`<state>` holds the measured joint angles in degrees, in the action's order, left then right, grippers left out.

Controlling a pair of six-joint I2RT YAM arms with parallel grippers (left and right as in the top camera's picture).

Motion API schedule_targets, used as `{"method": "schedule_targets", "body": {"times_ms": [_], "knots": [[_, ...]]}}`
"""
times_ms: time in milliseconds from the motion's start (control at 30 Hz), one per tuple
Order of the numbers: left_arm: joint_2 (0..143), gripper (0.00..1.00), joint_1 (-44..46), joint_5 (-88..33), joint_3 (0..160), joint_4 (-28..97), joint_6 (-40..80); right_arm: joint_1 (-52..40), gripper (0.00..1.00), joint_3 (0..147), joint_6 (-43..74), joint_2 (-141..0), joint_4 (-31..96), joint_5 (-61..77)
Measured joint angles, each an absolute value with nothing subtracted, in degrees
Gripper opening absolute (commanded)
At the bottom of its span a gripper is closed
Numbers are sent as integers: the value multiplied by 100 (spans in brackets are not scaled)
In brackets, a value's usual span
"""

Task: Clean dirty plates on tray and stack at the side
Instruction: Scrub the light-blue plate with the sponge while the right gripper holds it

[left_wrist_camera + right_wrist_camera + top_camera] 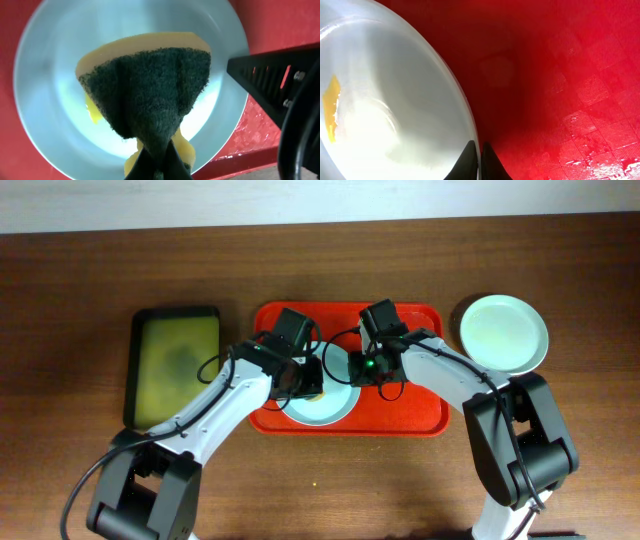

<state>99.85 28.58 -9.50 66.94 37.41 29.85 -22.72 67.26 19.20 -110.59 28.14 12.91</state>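
Left wrist view: the left fingers (pixel 176 166) are clamped tight on a sponge (pixel 150 90) (yellow, with a dark green scouring face) over the yellow-smeared blue plate (pixel 45 75), which lies on the red tray (pixel 420 410). The right fingers (pixel 492 167) are closed to a narrow gap across that plate's rim. A green plate (pixel 503 333) sits on the table (pixel 400 480) beside the tray.

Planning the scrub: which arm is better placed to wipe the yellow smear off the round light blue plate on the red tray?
Left: the left gripper holds the green-faced yellow sponge over the smeared light blue plate; the right gripper only pinches its rim.
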Motion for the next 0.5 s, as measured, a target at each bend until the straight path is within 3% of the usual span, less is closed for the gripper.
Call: {"method": "schedule_targets", "body": {"times_ms": [500], "knots": [[9985, 0, 2893, -832, 6667, 3712, 2985, -2272, 5, 6726, 1925, -11059, 2821, 1291]]}}
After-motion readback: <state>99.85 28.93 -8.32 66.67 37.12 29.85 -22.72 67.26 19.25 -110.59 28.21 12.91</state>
